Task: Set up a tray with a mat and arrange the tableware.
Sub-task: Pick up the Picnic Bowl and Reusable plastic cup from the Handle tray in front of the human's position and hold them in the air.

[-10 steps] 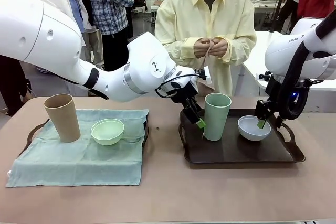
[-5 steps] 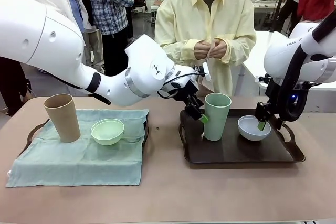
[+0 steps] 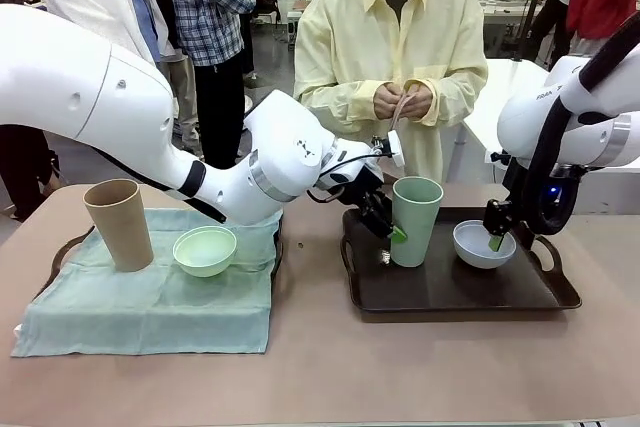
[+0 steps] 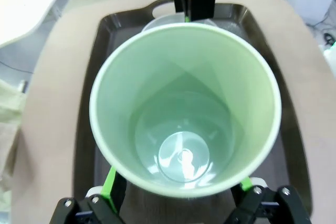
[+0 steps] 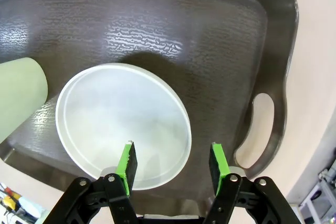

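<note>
At the robot's edge of the tan bench point(image 3: 320, 367), on the left, a sage-green cloth mat point(image 3: 120, 317) lies spread over a dark tray point(image 3: 62, 247), of which a handle and a sliver of rim show. On the mat sits a small round mint-green bowl point(image 3: 205, 250). Left of it and a little farther back, apart from it, a tall tan handleless tumbler point(image 3: 118, 224) stands upright. To the right lies a second dark brown tray with cut-out handles point(image 3: 450, 297). It carries a tall sage-green handleless tumbler point(image 3: 415, 220) upright near its left end and a small round pale blue-white bowl point(image 3: 483, 244) toward its right, the two close but apart. The white left arm point(image 3: 150, 137) reaches across the middle, and the left jaws stand wide open on either side of the sage-green tumbler's lower part. The left wrist view looks down into the tumbler's mouth point(image 4: 184, 108), with green pads point(image 4: 110, 182) flanking its wall. Whether they touch it I cannot tell. The right arm point(image 3: 560, 117) comes down over the tray's right end, and the right jaws are open at the pale bowl's edge. In the right wrist view one pad point(image 5: 127, 163) hangs over the bowl's inside point(image 5: 115, 114) and the other sits outside it above the tray floor point(image 5: 210, 51), with the rim between them unpinched. Across the bench stands a person in a pale yellow shirt point(image 3: 390, 37), hands point(image 3: 402, 97) held together at the chest. Other people stand farther back on the left.
</note>
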You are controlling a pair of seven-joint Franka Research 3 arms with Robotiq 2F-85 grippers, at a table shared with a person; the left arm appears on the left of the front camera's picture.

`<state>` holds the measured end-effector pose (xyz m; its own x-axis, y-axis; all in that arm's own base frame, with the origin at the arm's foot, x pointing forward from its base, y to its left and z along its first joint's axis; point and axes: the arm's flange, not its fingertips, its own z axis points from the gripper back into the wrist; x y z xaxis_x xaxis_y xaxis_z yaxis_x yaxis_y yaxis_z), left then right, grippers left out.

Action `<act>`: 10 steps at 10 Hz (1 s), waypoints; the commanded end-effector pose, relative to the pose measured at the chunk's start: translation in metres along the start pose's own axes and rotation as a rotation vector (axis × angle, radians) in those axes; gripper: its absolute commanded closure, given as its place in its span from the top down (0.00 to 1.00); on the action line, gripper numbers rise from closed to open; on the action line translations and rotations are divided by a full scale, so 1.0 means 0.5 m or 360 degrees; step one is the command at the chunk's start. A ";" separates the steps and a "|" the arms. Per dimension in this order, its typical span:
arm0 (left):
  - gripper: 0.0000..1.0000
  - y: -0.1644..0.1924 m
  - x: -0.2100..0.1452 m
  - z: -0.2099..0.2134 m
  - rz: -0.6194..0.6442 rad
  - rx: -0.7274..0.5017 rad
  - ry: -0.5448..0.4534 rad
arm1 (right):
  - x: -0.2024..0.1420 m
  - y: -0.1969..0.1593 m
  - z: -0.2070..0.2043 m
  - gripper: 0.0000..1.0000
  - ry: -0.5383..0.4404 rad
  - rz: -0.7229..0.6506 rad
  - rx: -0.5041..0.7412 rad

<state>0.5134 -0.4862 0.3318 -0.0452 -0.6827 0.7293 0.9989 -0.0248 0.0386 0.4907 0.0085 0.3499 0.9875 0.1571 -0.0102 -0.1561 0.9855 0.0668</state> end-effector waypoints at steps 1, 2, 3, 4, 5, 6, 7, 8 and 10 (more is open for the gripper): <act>1.00 0.004 -0.006 -0.007 -0.0027 -0.0046 -0.0074 | 0.019 -0.008 -0.009 0.72 -0.0069 0.0047 0.0059; 1.00 0.005 -0.007 -0.017 -0.0004 -0.0093 -0.0090 | 0.026 -0.009 -0.014 0.72 -0.0079 0.0049 0.0082; 1.00 0.005 -0.005 -0.027 -0.0005 -0.0108 -0.0104 | 0.030 -0.012 -0.018 0.72 -0.0087 0.0054 0.0099; 1.00 0.008 -0.005 -0.038 -0.0006 -0.0124 -0.0124 | 0.035 -0.015 -0.020 0.72 -0.0097 0.0057 0.0122; 1.00 0.010 -0.006 -0.049 -0.0007 -0.0141 -0.0136 | 0.038 -0.015 -0.021 0.72 -0.0109 0.0068 0.0139; 1.00 0.012 -0.007 -0.057 -0.0004 -0.0146 -0.0152 | 0.040 -0.014 -0.023 0.72 -0.0103 0.0088 0.0149; 0.41 0.010 -0.010 -0.061 0.0002 -0.0135 -0.0162 | 0.037 -0.016 -0.023 0.13 -0.0101 0.0110 0.0147; 0.41 0.012 -0.007 -0.063 0.0003 -0.0134 -0.0185 | 0.037 -0.018 -0.022 0.13 -0.0100 0.0102 0.0150; 0.36 0.013 -0.004 -0.064 0.0011 -0.0140 -0.0205 | 0.035 -0.020 -0.021 0.11 -0.0100 0.0095 0.0152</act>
<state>0.5194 -0.5109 0.3053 -0.0142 -0.6168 0.7870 0.9974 -0.0642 -0.0322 0.5055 0.0055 0.3406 0.9789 0.2001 0.0420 -0.2039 0.9703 0.1299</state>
